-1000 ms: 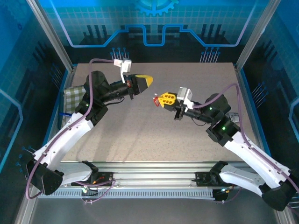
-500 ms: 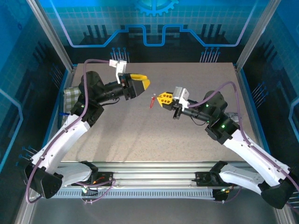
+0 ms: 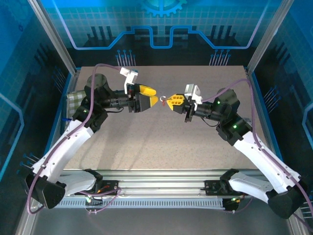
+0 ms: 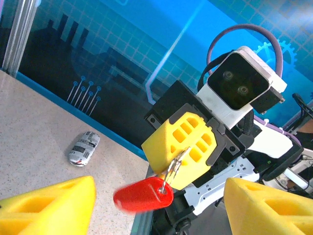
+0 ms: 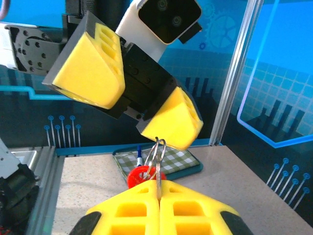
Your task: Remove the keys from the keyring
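So, going left to right: a green-and-white checked cloth (image 3: 74,98) lies at the left edge of the speckled beige tabletop (image 3: 146,142). The left gripper (image 3: 156,96) is held above the table with its chunky yellow honeycomb-moulded fingers (image 4: 49,203) spread pretty wide, nothing between them and touching nothing. Just beside its tips, in the gap between the two arms, hangs the thin silvery wire keyring (image 5: 157,149) with a glossy red oval plastic tag (image 4: 144,194) dangling off it. The right gripper (image 3: 169,102) has its yellow fingers pressed flat together, pinching that ring right at the tips. The keys (image 5: 159,182) seem to be the slim grey metal sliver running down into the seam between those fingers, though it's honestly hard to tell from the ring.
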